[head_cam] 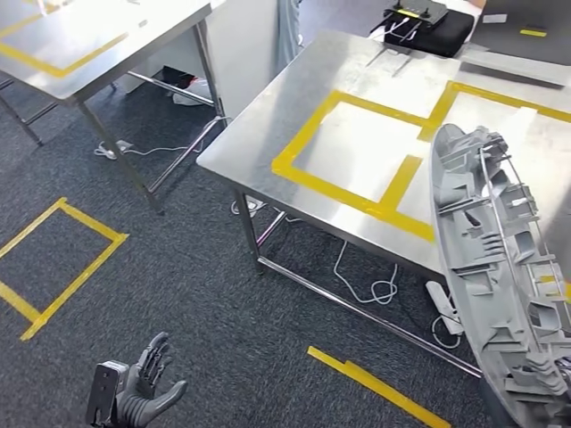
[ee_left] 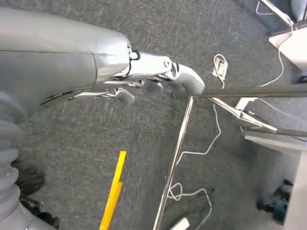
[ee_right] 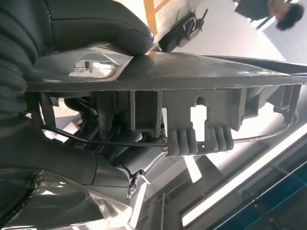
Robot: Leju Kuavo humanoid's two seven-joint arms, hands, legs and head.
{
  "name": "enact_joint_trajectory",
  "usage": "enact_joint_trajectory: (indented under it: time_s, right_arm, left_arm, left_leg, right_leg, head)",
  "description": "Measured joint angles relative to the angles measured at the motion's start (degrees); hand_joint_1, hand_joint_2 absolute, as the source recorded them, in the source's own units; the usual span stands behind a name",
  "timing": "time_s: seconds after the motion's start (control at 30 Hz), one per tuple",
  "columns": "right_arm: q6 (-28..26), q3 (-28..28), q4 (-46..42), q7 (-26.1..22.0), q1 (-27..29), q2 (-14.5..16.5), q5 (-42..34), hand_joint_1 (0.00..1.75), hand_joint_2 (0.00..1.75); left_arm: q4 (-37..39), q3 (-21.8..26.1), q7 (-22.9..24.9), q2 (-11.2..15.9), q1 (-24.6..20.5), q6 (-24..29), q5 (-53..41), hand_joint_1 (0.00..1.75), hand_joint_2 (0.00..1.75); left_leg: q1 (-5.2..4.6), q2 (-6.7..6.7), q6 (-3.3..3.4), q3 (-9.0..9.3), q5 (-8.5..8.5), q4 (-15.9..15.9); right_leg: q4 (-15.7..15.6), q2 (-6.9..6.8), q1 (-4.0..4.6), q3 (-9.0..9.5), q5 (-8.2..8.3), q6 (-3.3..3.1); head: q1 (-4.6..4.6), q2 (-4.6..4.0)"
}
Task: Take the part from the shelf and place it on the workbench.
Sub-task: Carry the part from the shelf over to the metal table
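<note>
- Right hand (ee_right: 90, 43) grasps the part (head_cam: 501, 267), a large grey long, curved plastic piece with ribs, clips and a thin rod along its exposed back.
- In the right wrist view the dark thumb (ee_right: 101, 21) lies along one face of the part's rim and the other fingers sit behind the ribbed side, so the rim is clamped between them.
- Part stands on edge, tilted, raised in the air off the bench (head_cam: 350, 80). From the head view it overlaps the bench's near right corner; I cannot tell whether it touches the top.
- Bench is steel-topped, marked with yellow tape (head_cam: 350, 187) in rectangles. It lies ahead of the right hand, beyond the part.
- Left hand (head_cam: 144, 388) hangs low, well apart from the part and the bench, over dark grey carpet (head_cam: 202, 294). Fingers spread and slightly curled, holding nothing: released.
- In the left wrist view, beyond the left hand's fingers (ee_left: 181, 79) are the bench's metal legs (ee_left: 177, 153) and white cables (ee_left: 213, 134) lying on the carpet.
- A strip of yellow floor tape (head_cam: 377, 385) lies on the carpet between the left hand and the bench.
- A second steel bench (head_cam: 87, 40) stands farther off, ahead of the left hand.
- A black device (head_cam: 421, 27) with cables sits at the first bench's far edge.
</note>
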Motion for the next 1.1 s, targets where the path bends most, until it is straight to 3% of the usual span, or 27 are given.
enact_joint_trajectory:
  time_s: [0.07, 0.1, 0.13, 0.17, 0.23, 0.27, 0.3, 0.33, 0.37, 0.43, 0.47, 0.5, 0.53, 0.57, 0.6, 0.63, 0.7, 0.73, 0.77, 0.8, 0.87, 0.93, 0.97, 1.03, 1.07, 1.1]
  right_arm:
    - [0.00, 0.08, 0.01, 0.02, 0.01, 0.00, 0.09, 1.75, 1.75]
    - [0.00, 0.10, 0.01, 0.02, -0.01, 0.00, 0.20, 1.75, 1.75]
    - [0.00, 0.14, 0.01, 0.00, -0.05, 0.00, 0.33, 1.75, 1.75]
    - [0.00, 0.18, 0.02, -0.06, -0.09, 0.00, 0.49, 1.75, 1.75]
    - [0.00, 0.28, 0.10, -0.32, -0.39, 0.00, 0.69, 1.75, 1.75]
    - [0.00, 0.33, 0.10, -0.56, -0.48, 0.02, 0.75, 1.75, 1.75]
    - [0.00, 0.37, 0.08, -0.87, -0.54, 0.06, 0.75, 1.75, 1.75]
    - [0.00, 0.38, -0.04, -1.27, -0.52, 0.10, 0.72, 1.75, 1.75]
    - [-0.01, 0.38, -0.17, -1.72, -0.45, 0.16, 0.64, 1.75, 1.75]
    - [-0.02, 0.34, -0.39, -2.80, -0.59, 0.26, 0.41, 1.75, 1.75]
    - [-0.02, 0.30, -0.44, -3.34, -0.68, 0.34, 0.29, 1.75, 1.75]
    - [-0.02, 0.20, -0.45, -3.87, -0.77, 0.44, 0.14, 1.75, 1.75]
    - [-0.02, 0.07, -0.45, -4.33, -0.79, 0.59, -0.06, 1.75, 1.75]
    - [-0.02, -0.07, -0.45, -4.69, -0.77, 0.77, -0.32, 1.75, 1.75]
    - [-0.02, -0.25, -0.45, -5.01, -0.71, 0.97, -0.64, 1.75, 1.75]
    - [-0.02, -0.44, -0.45, -5.30, -0.65, 1.18, -0.93, 1.75, 1.75]
    - [-0.02, -0.80, -0.44, -5.83, -0.60, 1.53, -1.34, 1.75, 1.75]
    - [-0.02, -0.93, -0.48, -6.01, -0.63, 1.67, -1.43, 1.75, 1.75]
    - [-0.02, -1.02, -0.51, -6.13, -0.66, 1.77, -1.49, 1.75, 1.75]
    - [-0.02, -1.07, -0.55, -6.17, -0.62, 1.89, -1.54, 1.75, 1.75]
    - [-0.02, -1.13, -0.61, -6.21, -0.44, 2.15, -1.67, 1.75, 1.75]
    - [-0.02, -1.13, -0.62, -6.34, -0.43, 2.39, -1.96, 1.75, 1.75]
    - [-0.02, -1.14, -0.63, -6.46, -0.48, 2.47, -2.20, 1.75, 1.75]
    - [-0.02, -1.14, -0.62, -6.70, -0.53, 2.57, -2.72, 1.75, 1.75]
    - [-0.02, -1.14, -0.62, -6.81, -0.50, 2.60, -2.94, 1.75, 1.75]
    - [-0.02, -1.14, -0.61, -6.92, -0.49, 2.61, -3.08, 1.75, 1.75]
  left_arm:
    - [0.07, 0.05, 0.01, 0.01, 0.24, -0.01, 0.00, 0.00, 1.75]
    - [0.11, 0.06, 0.01, 0.01, 0.28, -0.05, -0.02, 0.00, 1.75]
    - [0.16, 0.07, 0.01, 0.01, 0.32, -0.11, -0.04, 0.00, 1.75]
    - [0.23, 0.08, 0.03, 0.01, 0.39, -0.17, -0.07, 0.00, 1.75]
    - [0.50, 0.21, 0.15, 0.09, 0.76, -0.33, -0.15, 0.00, 1.75]
    - [0.62, 0.30, 0.25, 0.14, 0.93, -0.41, -0.24, 0.00, 1.75]
    - [0.70, 0.36, 0.33, 0.19, 0.95, -0.49, -0.31, 0.00, 1.75]
    - [0.71, 0.39, 0.40, 0.19, 0.74, -0.57, -0.38, 0.00, 1.75]
    - [0.71, 0.39, 0.42, 0.09, 0.36, -0.66, -0.41, 0.00, 1.75]
    - [0.72, 0.41, 0.40, -0.09, -0.29, -0.80, -0.37, 0.00, 1.75]
    - [0.74, 0.43, 0.40, -0.15, -0.34, -0.87, -0.32, 0.00, 1.75]
    - [0.79, 0.45, 0.39, -0.20, -0.29, -0.93, -0.28, 0.00, 1.75]
    - [0.85, 0.45, 0.40, -0.27, -0.22, -0.98, -0.24, 0.00, 1.75]
    - [0.92, 0.45, 0.40, -0.35, -0.18, -1.03, -0.24, 0.00, 1.75]
    - [0.97, 0.45, 0.40, -0.42, -0.17, -1.06, -0.24, 0.00, 1.75]
    - [1.01, 0.45, 0.39, -0.47, -0.17, -1.07, -0.24, 0.00, 1.75]
    - [1.08, 0.46, 0.38, -0.50, -0.16, -1.08, -0.24, 0.00, 1.75]
    - [1.13, 0.47, 0.37, -0.50, -0.14, -1.09, -0.24, 0.00, 1.75]
    - [1.17, 0.48, 0.36, -0.50, -0.13, -1.11, -0.24, 0.00, 1.75]
    - [1.21, 0.48, 0.34, -0.50, -0.15, -1.14, -0.24, 0.00, 1.75]
    - [1.21, 0.46, 0.32, -0.49, -0.23, -1.18, -0.24, 0.00, 1.75]
    - [1.21, 0.44, 0.27, -0.50, -0.39, -1.19, -0.25, 0.00, 1.75]
    - [1.21, 0.43, 0.25, -0.50, -0.39, -1.17, -0.26, 0.00, 1.75]
    - [1.22, 0.42, 0.24, -0.50, -0.22, -1.10, -0.31, 0.00, 1.75]
    - [1.23, 0.43, 0.24, -0.48, -0.14, -1.07, -0.34, 0.00, 1.75]
    - [1.23, 0.44, 0.25, -0.48, -0.11, -1.04, -0.37, 0.00, 1.75]
  left_leg:
    - [0.01, -0.12, -0.07, -4.79, -5.66, 0.39]
    - [-0.03, -0.19, -0.02, -6.47, -6.90, -1.12]
    - [-0.09, -0.43, 0.11, -7.69, -5.92, -3.54]
    - [-0.15, -1.14, 0.37, -8.57, -1.66, -6.90]
    - [-0.49, -3.49, 1.09, -9.64, 9.69, -12.66]
    - [-0.67, -4.37, 1.37, -9.72, 13.82, -14.08]
    - [-0.87, -4.67, 1.56, -9.59, 15.24, -14.35]
    - [-0.85, -4.38, 1.68, -9.03, 15.14, -14.46]
    - [-0.75, -3.79, 1.73, -8.44, 14.79, -14.77]
    - [-0.44, -2.60, 2.16, -6.96, 13.87, -15.86]
    - [-0.39, -1.98, 2.35, -6.23, 13.26, -16.19]
    - [-0.41, -1.37, 2.52, -5.55, 12.57, -16.33]
    - [-0.46, -0.78, 2.57, -4.88, 11.87, -16.36]
    - [-0.53, -0.24, 2.61, -4.09, 11.10, -16.36]
    - [-0.60, 0.25, 2.63, -3.15, 10.31, -16.36]
    - [-0.67, 0.74, 2.64, -2.06, 9.49, -16.37]
    - [-0.95, 1.62, 2.46, -0.16, 7.92, -16.37]
    - [-1.13, 2.01, 2.29, 0.39, 7.37, -16.30]
    - [-1.31, 2.50, 2.11, 0.63, 7.03, -16.24]
    - [-1.47, 3.06, 1.93, 0.82, 6.87, -16.21]
    - [-1.46, 3.78, 1.55, 1.03, 6.29, -16.13]
    - [-1.16, 2.22, 0.90, 0.19, 4.52, -13.63]
    - [-0.90, 1.04, 0.57, -1.25, 3.05, -10.50]
    - [-0.53, 0.05, 0.13, -5.39, 0.24, -2.62]
    - [-0.44, -0.04, 0.04, -7.02, -0.07, -0.02]
    - [-0.41, -0.07, 0.06, -7.76, 0.79, 0.50]
  right_leg:
    - [-1.13, 1.66, -0.27, 3.59, -1.77, 0.09]
    - [-1.63, 2.42, -0.44, 5.45, -2.68, 0.21]
    - [-2.09, 3.13, -0.60, 7.07, -3.61, 0.36]
    - [-2.53, 3.79, -0.79, 8.40, -4.53, 0.53]
    - [-3.08, 5.38, -1.05, 10.34, -6.31, 1.17]
    - [-3.47, 6.22, -1.15, 11.08, -7.07, 1.61]
    - [-3.97, 7.04, -1.24, 11.74, -7.65, 2.08]
    - [-4.74, 7.67, -1.26, 12.28, -8.08, 2.51]
    - [-5.23, 7.25, -1.24, 12.88, -8.49, 2.83]
    - [-2.64, 3.86, -0.96, 11.76, -10.11, 3.28]
    - [0.96, 1.68, -0.76, 9.58, -11.43, 3.36]
    - [5.29, 0.35, -0.56, 6.54, -12.61, 3.38]
    - [9.11, -0.14, -0.37, 3.45, -13.12, 3.34]
    - [11.34, -0.30, -0.19, 0.95, -12.43, 3.30]
    - [11.37, -0.39, -0.04, -0.57, -10.27, 3.24]
    - [9.26, -0.70, 0.07, -1.10, -6.96, 3.18]
    - [3.59, -3.07, 0.57, -0.50, -0.97, 2.85]
    - [1.40, -4.31, 0.84, 0.14, 0.35, 2.51]
    - [0.34, -5.09, 1.11, 0.55, 0.47, 2.11]
    - [-0.14, -5.10, 1.28, 0.72, 0.17, 1.78]
    - [-1.03, -3.62, 1.02, 1.16, -0.23, 1.20]
    - [-1.42, -2.38, 0.63, 1.60, -0.26, 0.77]
    - [-1.49, -1.84, 0.52, 1.84, -0.32, 0.56]
    - [-1.52, -0.79, 0.46, 2.22, -0.53, 0.24]
    - [-1.52, -0.28, 0.46, 2.43, -0.63, 0.16]
    - [-1.52, 0.16, 0.47, 2.64, -0.73, 0.14]
  head:
    - [0.01, 0.00]
    - [0.01, 0.00]
    - [0.00, 0.00]
    - [-0.03, -0.01]
    - [-0.22, -0.02]
    - [-0.33, -0.02]
    - [-0.45, -0.02]
    - [-0.51, -0.02]
    - [-0.51, -0.01]
    - [-0.35, -0.01]
    - [-0.27, -0.01]
    - [-0.23, -0.02]
    - [-0.25, -0.02]
    - [-0.25, -0.02]
    - [-0.23, -0.02]
    - [-0.22, -0.02]
    - [-0.23, -0.03]
    - [-0.19, -0.03]
    - [-0.23, -0.03]
    - [-0.19, -0.03]
    - [-0.27, -0.02]
    - [-0.35, -0.02]
    - [-0.40, -0.02]
    - [-0.41, -0.02]
    - [-0.42, -0.02]
    - [-0.41, -0.02]
